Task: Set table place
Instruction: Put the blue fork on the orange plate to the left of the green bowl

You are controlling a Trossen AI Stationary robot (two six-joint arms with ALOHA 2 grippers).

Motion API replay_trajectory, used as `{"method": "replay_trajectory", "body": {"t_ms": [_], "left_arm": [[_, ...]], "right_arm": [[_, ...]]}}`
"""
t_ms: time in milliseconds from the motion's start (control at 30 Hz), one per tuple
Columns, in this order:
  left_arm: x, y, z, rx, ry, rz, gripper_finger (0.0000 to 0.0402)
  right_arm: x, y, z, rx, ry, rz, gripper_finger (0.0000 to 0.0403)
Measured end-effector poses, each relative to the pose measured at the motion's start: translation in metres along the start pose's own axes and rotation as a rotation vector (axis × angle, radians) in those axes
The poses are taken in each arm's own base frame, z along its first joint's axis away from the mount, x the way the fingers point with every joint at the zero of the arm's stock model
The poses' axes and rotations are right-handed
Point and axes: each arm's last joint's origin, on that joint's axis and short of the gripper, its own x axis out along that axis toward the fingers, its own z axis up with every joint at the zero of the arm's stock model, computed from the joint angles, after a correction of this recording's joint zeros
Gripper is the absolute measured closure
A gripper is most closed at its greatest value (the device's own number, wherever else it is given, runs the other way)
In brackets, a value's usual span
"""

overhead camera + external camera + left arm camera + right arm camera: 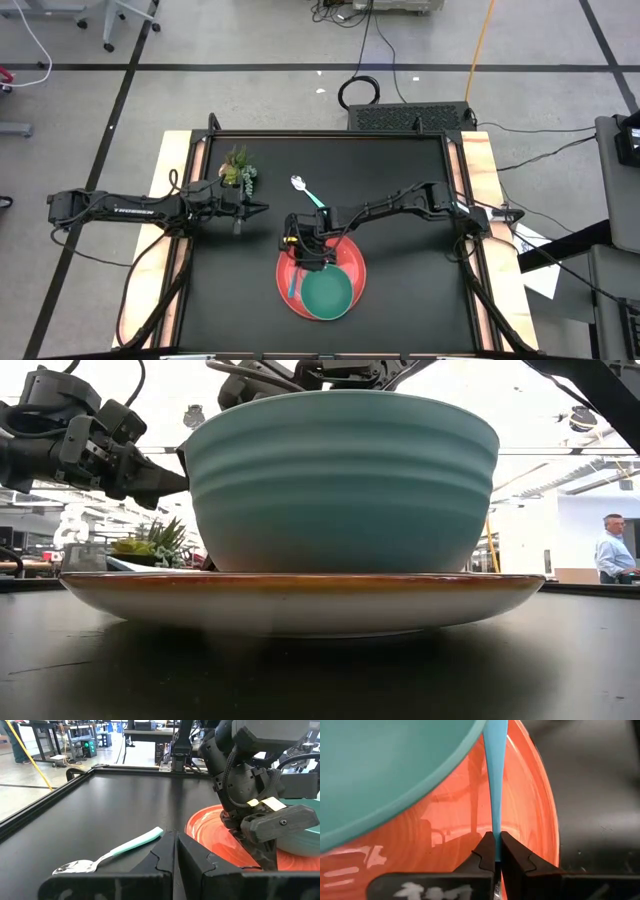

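Right tool [495,851] is clamped with almost no gap on the light-blue handle of the fork [495,775], which lies across the red plate [455,825] beside the teal bowl [385,765]; plate and bowl sit just short of the table's [400,290] near edge, about midway along it. Left tool [176,851] hovers above the table toward its left edge, fingers pressed together and holding nothing. The spoon [309,191] lies near the table's middle, close to the potted plant [239,167].
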Motion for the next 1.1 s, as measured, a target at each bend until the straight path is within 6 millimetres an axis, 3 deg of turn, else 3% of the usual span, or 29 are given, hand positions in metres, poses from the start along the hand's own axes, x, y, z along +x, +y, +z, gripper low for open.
{"method": "replay_trajectory", "body": {"t_ms": [1100], "left_arm": [[0.0000,0.0000,0.0000,0.002,0.000,0.000,0.0376]], "right_arm": [[0.0032,0.0006,-0.0072,0.016,0.079,-0.018,0.0403]]}}
